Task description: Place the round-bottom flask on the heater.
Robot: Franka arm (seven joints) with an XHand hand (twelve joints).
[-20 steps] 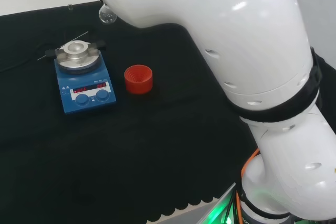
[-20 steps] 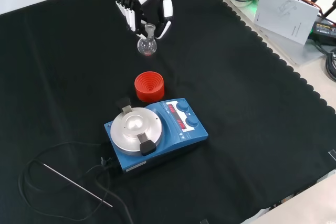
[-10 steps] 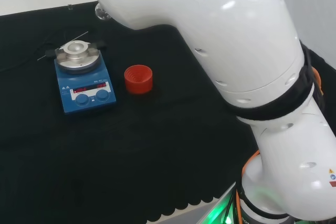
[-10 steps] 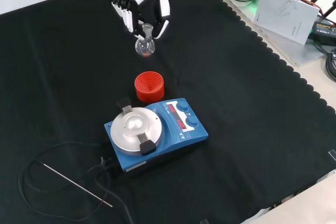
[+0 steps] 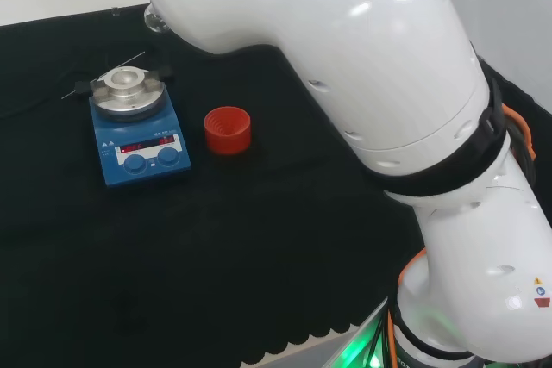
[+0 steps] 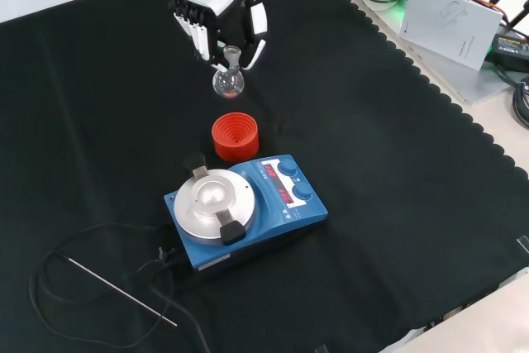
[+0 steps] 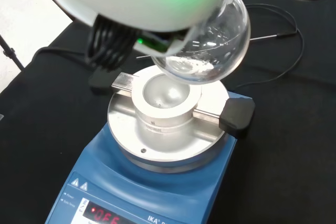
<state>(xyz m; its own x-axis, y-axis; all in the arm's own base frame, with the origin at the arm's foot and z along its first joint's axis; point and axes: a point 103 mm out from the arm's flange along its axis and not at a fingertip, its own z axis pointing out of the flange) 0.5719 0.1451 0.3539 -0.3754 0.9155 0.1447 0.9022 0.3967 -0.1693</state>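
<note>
Above the tabletop, front view: robot hand (image 6: 216,7) hangs at the upper middle, fingers pointing down.
Robot hand state: fingers and thumb closed round the neck of the round-bottom flask (image 6: 227,78), pinching it.
Flask position: held in the air, bulb down, neck up between the fingers; in the front view it hangs just above the red ribbed ring stand (image 6: 235,135), clear of it.
Flask, head view: part of the clear bulb (image 5: 153,17) peeks out at the left edge of the white arm link (image 5: 345,66), far side of the cloth.
Flask, wrist view: bulb (image 7: 210,45) large and close, bright reflections on the glass, over the heater's metal cup (image 7: 165,103) but not touching it.
Heater: blue-bodied hotplate (image 6: 244,211) with round silver top, two blue knobs and a red lit display; stands on the cloth near the stand, on the side away from the flask.
Heater top: a black clamp block (image 7: 237,116) sits at one end of a metal bar crossing the plate.
Writing: print on the heater front left unread.
Cable and probe: thin metal rod (image 6: 120,289) and black cable (image 6: 74,312) lie on the cloth beside the heater.
Tabletop: black cloth (image 6: 397,171) with a scalloped edge.
</note>
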